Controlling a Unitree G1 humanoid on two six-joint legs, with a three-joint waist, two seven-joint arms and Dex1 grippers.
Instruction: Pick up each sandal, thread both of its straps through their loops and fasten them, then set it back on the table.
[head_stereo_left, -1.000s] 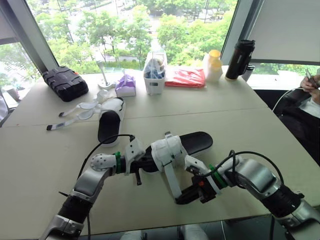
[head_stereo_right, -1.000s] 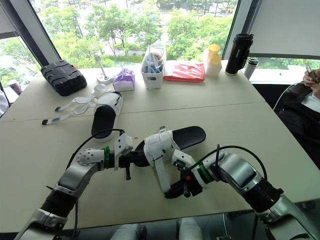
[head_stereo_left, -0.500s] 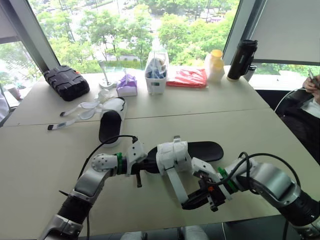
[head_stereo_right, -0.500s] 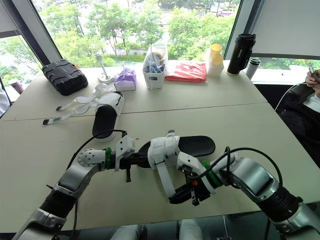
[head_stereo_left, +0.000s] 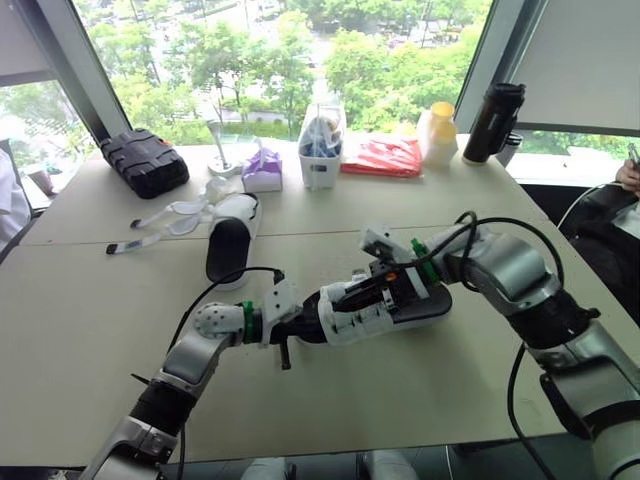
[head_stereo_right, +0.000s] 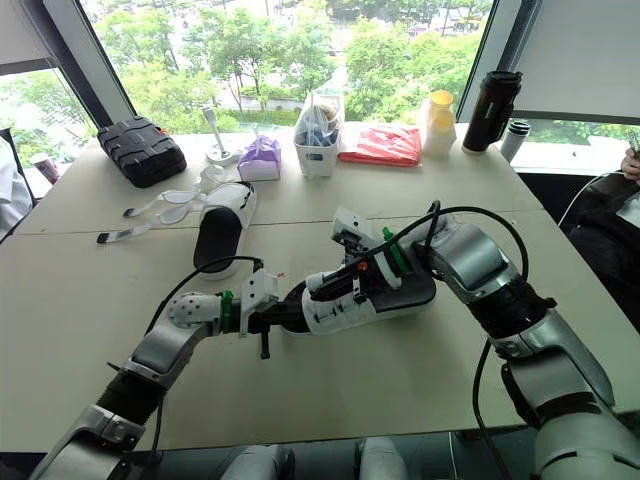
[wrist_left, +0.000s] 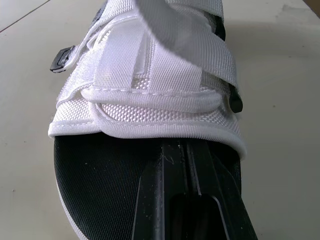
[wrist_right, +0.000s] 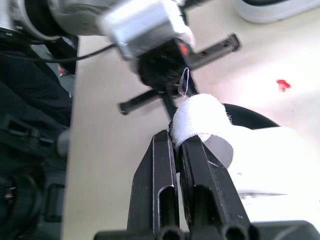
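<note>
Main risk: the strap tip slips out. The right gripper (wrist_right: 175, 141) pinches only the folded end of the white woven strap (wrist_right: 202, 117), and a hard pull across the upper could free it or seat it crooked, off its fastening patch.

Second risk: the sandal twists, because the left gripper (head_stereo_left: 298, 327) isn't clamping the sole, its closed fingers just lying on the footbed under the straps.

The black-soled sandal with white fabric upper (head_stereo_left: 375, 305) lies mid-way along the pale table (head_stereo_left: 90, 330), between both grippers. Whether it is resting or slightly raised, I cannot tell. The white bands lie layered over the upper.
</note>
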